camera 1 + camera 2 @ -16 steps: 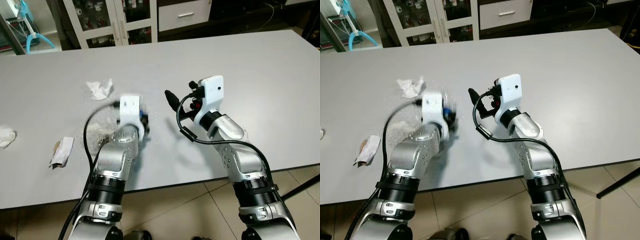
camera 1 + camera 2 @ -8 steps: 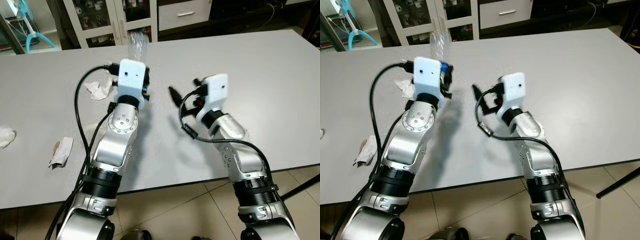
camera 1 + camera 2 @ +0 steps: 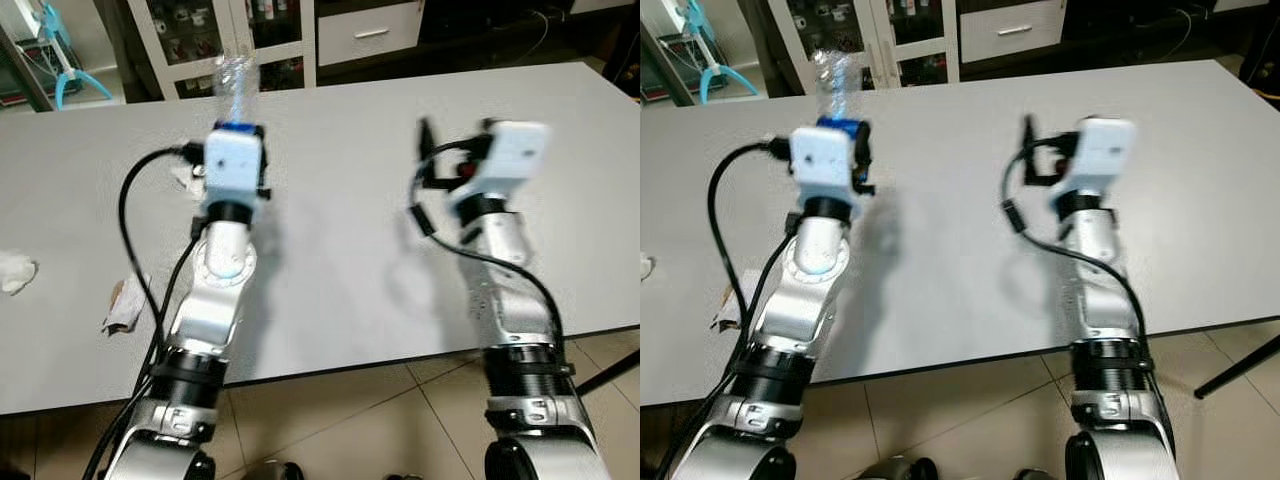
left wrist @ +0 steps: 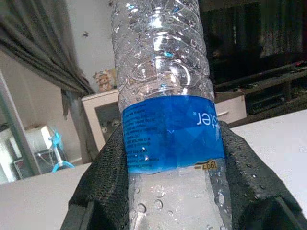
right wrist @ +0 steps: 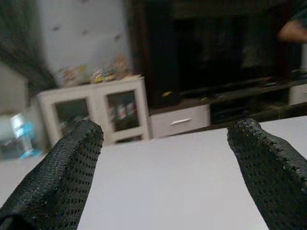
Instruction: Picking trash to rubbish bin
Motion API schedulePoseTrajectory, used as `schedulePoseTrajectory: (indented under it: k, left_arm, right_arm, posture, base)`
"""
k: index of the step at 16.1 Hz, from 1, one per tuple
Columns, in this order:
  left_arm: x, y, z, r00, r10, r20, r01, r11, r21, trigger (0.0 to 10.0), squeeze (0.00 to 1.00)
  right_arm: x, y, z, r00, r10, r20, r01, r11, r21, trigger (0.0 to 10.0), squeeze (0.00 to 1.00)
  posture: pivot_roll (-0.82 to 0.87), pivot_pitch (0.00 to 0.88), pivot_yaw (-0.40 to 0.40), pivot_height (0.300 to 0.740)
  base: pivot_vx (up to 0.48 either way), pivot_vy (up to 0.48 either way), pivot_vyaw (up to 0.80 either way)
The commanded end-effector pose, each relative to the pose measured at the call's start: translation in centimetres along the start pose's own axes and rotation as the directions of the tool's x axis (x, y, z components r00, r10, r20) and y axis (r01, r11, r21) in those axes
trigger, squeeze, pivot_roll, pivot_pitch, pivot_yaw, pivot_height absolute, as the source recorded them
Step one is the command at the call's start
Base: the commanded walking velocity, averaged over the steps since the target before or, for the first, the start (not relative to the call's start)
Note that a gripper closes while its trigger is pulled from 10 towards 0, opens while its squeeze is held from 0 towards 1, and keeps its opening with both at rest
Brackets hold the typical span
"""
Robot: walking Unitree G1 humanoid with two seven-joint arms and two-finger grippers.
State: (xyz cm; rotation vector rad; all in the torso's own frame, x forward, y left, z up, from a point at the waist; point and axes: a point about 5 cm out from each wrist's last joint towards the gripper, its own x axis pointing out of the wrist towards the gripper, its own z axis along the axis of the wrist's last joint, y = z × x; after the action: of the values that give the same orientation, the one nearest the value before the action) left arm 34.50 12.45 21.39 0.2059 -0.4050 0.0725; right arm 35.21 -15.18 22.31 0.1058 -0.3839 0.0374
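Nearest to me, my two silver arms rise from the bottom of the head views over the near edge of the long grey table (image 3: 560, 200).

Left gripper (image 4: 170, 191): raised above the table, its black textured fingers (image 4: 108, 177) clamped on either side of a clear ribbed plastic bottle with a blue label (image 4: 168, 129). The bottle stands upside down in the grip, its upper end poking above the white wrist camera housing (image 3: 236, 160); droplets cling to the inside wall below the label.

Right gripper (image 5: 168, 167): also lifted above the table, well apart from the left; its two black fingers (image 5: 62, 167) spread wide with nothing between them.

On the table, robot's left side: a flattened brown-and-white wrapper (image 3: 124, 303) near the front edge; a crumpled white tissue (image 3: 14, 271) further left at the frame edge; another scrap of white paper (image 3: 186, 177) partly hidden behind the left arm.

Beyond the table: white glass-door cabinets (image 3: 185, 35), a white drawer front (image 3: 365, 32), a light-blue stand (image 3: 55, 60).
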Motion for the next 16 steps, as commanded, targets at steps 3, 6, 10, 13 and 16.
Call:
schedulePoseTrajectory:
  k: [3,6,10,13,16]
  left_arm:
    - [-0.5,1.1,-0.2,0.998,0.0,0.057,-0.001,1.0,0.01,10.0,0.0]
    - [-1.1,1.4,-1.1,0.997,-0.042,0.063,0.037,0.996,0.079,10.0,0.0]
    - [-3.3,1.2,-4.2,0.997,-0.07,-0.036,0.073,0.993,0.093,10.0,0.0]
    - [-3.8,1.9,-4.6,0.998,-0.055,-0.039,0.058,0.993,0.102,10.0,0.0]
    - [-3.2,1.8,-4.4,0.999,-0.049,-0.023,0.051,0.994,0.1,10.0,0.0]
  right_arm:
    - [-0.5,-1.9,-0.1,0.993,-0.107,0.048,0.108,0.994,-0.021,10.0,0.0]
    - [-0.7,-2.3,-0.3,0.991,-0.125,0.051,0.127,0.991,-0.037,10.0,0.0]
    - [-1.3,-2.6,-1.1,0.991,-0.132,0.036,0.133,0.99,-0.048,10.0,0.0]
    - [-1.6,-2.6,-1.7,0.992,-0.125,0.018,0.126,0.991,-0.053,10.0,0.0]
    - [-1.7,-2.5,-2.2,0.995,-0.1,-0.009,0.099,0.993,-0.06,10.0,0.0]
  posture:
    - [-0.06,0.015,0.069,0.74]
    - [-0.07,0.003,0.069,0.74]
    - [-0.07,0.0,0.066,0.74]
    - [-0.06,0.0,0.059,0.74]
    - [-0.06,0.0,0.044,0.74]
  base:
    - [0.0,0.0,0.0]
    - [0.0,0.0,0.0]
    - [0.0,0.0,0.0]
    - [0.0,0.0,0.0]
    - [0.0,0.0,0.0]
